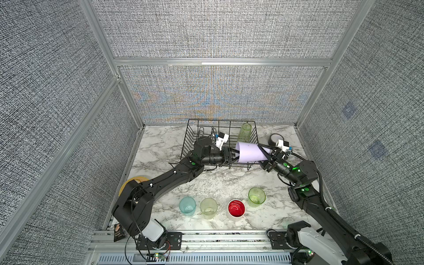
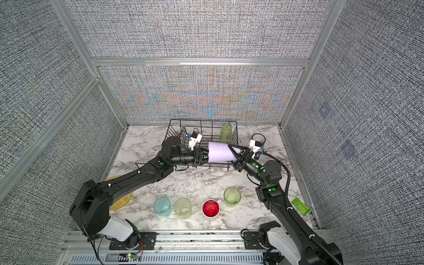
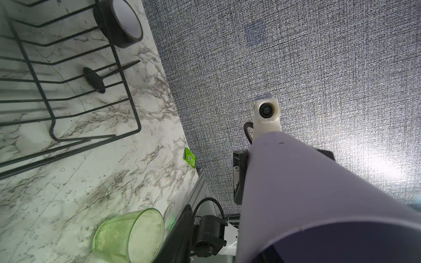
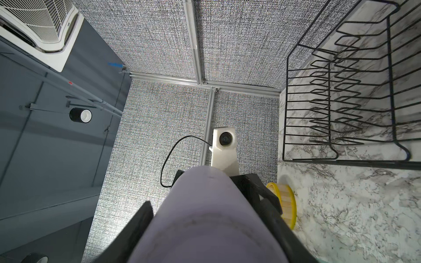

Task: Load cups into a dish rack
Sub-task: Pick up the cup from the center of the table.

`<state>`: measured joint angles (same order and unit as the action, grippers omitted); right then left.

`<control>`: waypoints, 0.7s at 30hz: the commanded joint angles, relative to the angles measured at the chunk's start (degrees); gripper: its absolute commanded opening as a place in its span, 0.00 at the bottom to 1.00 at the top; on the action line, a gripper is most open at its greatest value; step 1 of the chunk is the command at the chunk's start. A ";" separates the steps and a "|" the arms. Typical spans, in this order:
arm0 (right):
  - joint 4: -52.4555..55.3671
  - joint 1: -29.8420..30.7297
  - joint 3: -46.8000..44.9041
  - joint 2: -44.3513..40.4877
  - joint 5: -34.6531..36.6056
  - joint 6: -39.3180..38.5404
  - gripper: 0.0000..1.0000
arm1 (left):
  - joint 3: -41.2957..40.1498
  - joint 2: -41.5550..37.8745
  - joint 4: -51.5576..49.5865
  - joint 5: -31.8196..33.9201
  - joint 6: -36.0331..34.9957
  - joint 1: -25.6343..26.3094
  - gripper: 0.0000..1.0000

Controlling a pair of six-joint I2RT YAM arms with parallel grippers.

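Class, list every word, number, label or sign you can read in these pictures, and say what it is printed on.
No text can be read.
Green packet: white barcode label, print too small to read.
Dark card at the near edge: pale marks, too blurred to read.
Lilac cup, dish rack, tape roll: no print seen.

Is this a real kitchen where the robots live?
Probably not: it looks like a robot test booth. Grey fabric wall panels in metal framing box in a marble-look tabletop, and two robot arms are bolted to a rail at its front.
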<state>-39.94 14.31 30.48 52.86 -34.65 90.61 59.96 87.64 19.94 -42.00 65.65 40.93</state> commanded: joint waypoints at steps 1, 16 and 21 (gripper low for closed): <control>2.14 0.11 2.10 0.73 0.51 -6.77 0.60 | -0.42 -1.73 -4.65 0.78 -3.45 -0.77 0.47; 36.41 0.22 22.71 10.71 8.21 -52.47 0.60 | -4.59 -20.78 -41.24 23.55 -21.77 -4.09 0.92; 43.08 0.46 29.37 17.38 13.93 -65.57 0.60 | -6.22 -29.30 -51.14 37.85 -24.42 -4.12 1.00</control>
<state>-2.46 14.63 57.36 67.88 -25.34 37.17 54.30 61.23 -22.55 -15.59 44.66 36.88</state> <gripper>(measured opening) 0.637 0.998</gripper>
